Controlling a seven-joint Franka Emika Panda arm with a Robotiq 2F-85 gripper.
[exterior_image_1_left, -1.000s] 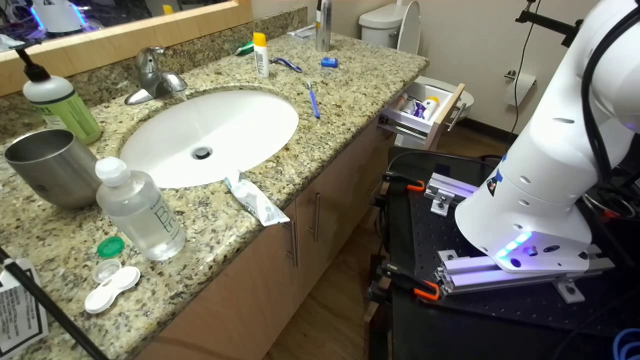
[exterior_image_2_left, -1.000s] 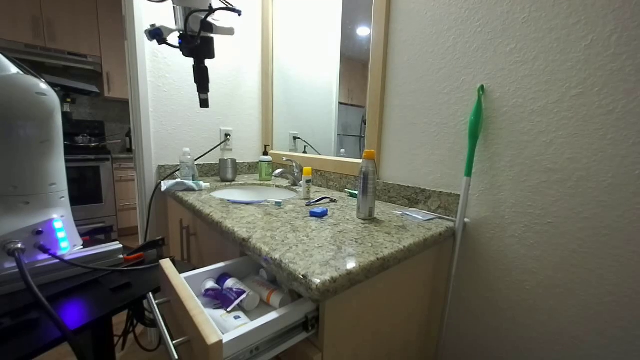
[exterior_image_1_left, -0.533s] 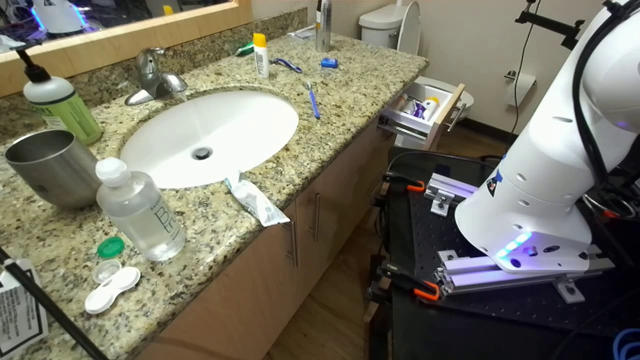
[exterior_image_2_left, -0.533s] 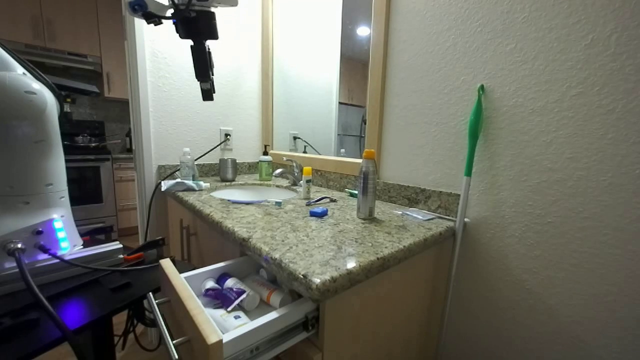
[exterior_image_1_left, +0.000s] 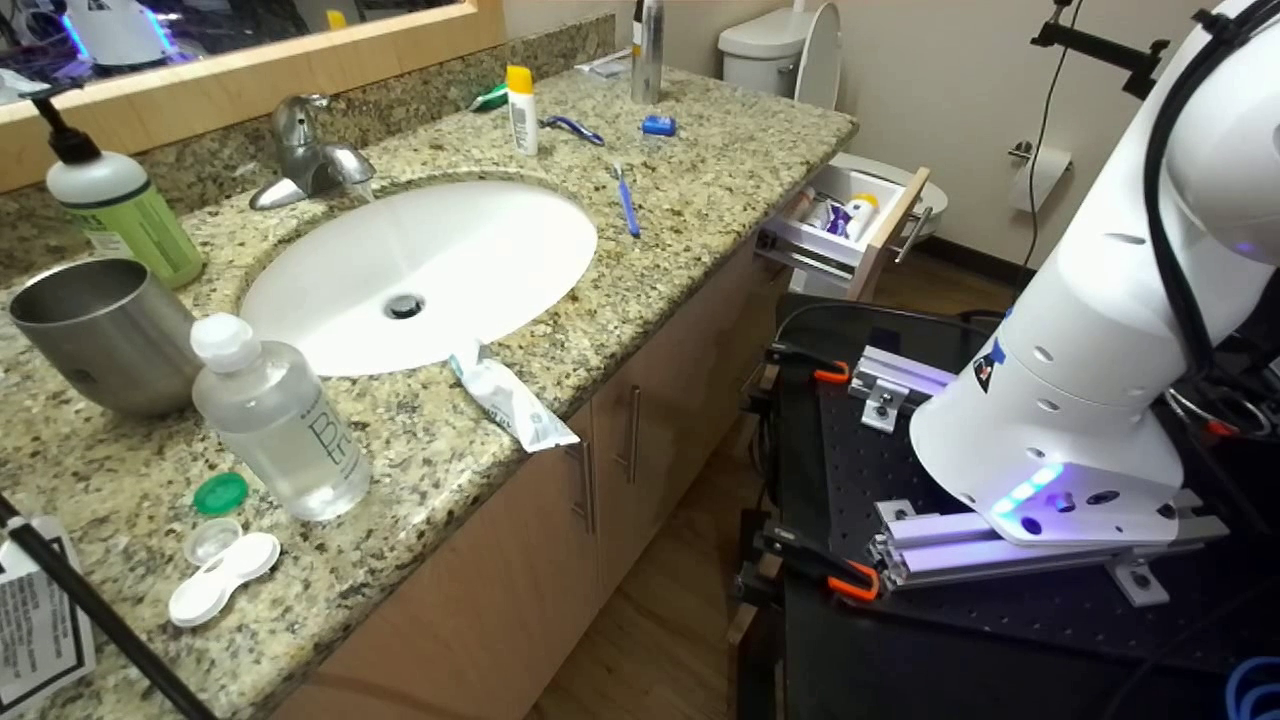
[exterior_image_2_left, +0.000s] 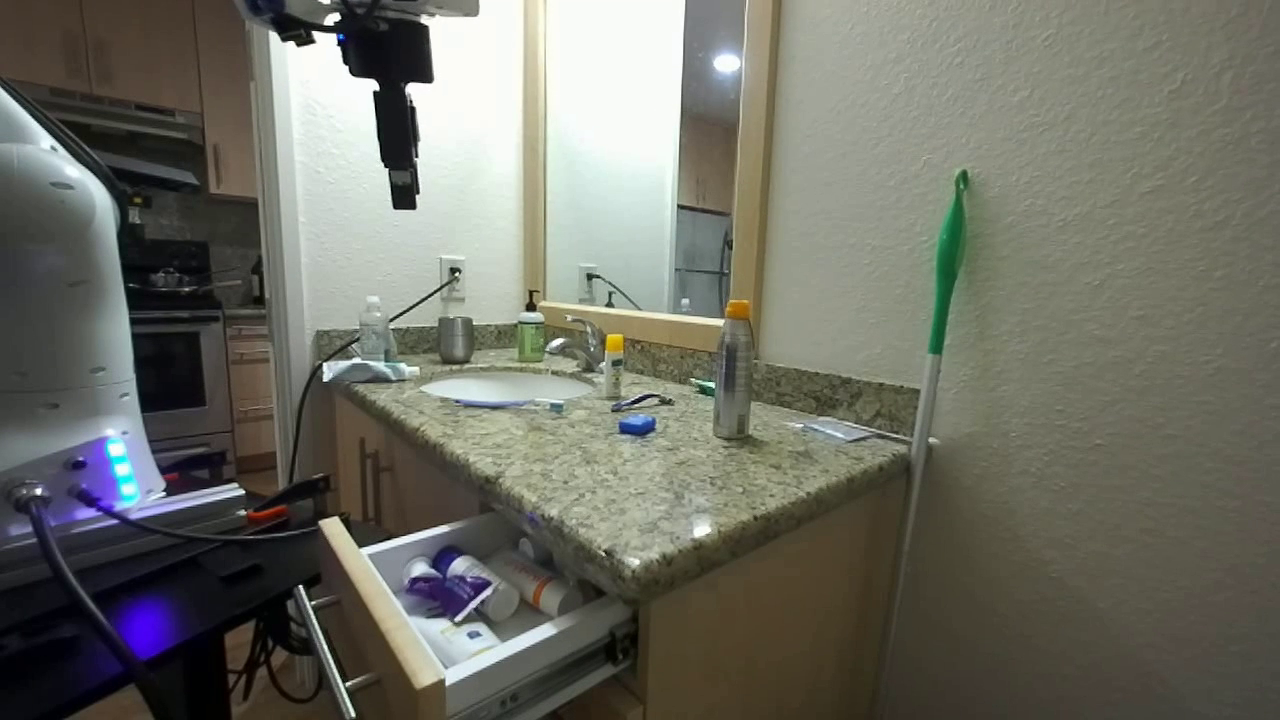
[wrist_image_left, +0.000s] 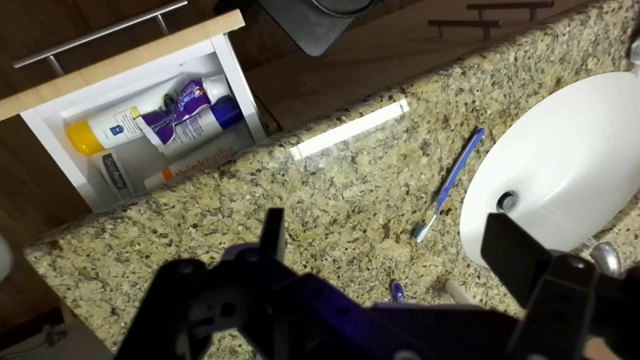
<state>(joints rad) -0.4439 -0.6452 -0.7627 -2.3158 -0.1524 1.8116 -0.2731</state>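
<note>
Gripper (wrist_image_left: 384, 221) high above the vanity counter (wrist_image_left: 320, 205), pointing nearly straight down in an exterior view, tips well clear of every object beneath. Jaws spread wide, nothing held; in the wrist view the fingers (wrist_image_left: 515, 257) stand far apart, with countertop and the head of a toothbrush seen through the gap.

Arm (exterior_image_1_left: 1070, 310): base fixed to a black table (exterior_image_1_left: 850, 670) beside the vanity, status lights (exterior_image_2_left: 121, 470) glowing blue. Lower column rises past the frame edge in both exterior views; elbow out of frame. Far end re-enters from the top of the frame, over the sink (exterior_image_1_left: 480, 260) end of the counter.

Toothbrush (wrist_image_left: 456, 172), blue, lies flat on the counter just beside the sink, handle toward the front edge. Razor (exterior_image_1_left: 572, 130) and small blue box (exterior_image_1_left: 658, 125) lie farther along; white bottle (exterior_image_1_left: 522, 120) with yellow cap stands upright near the razor. Silver spray can (exterior_image_2_left: 732, 385) upright near the back edge. Toothpaste tube (exterior_image_1_left: 512, 400) lies from the sink rim to the counter's front edge. Drawer (exterior_image_2_left: 375, 600) pulled out below; inside, a purple tube (wrist_image_left: 187, 105) rests across bottles.
</note>
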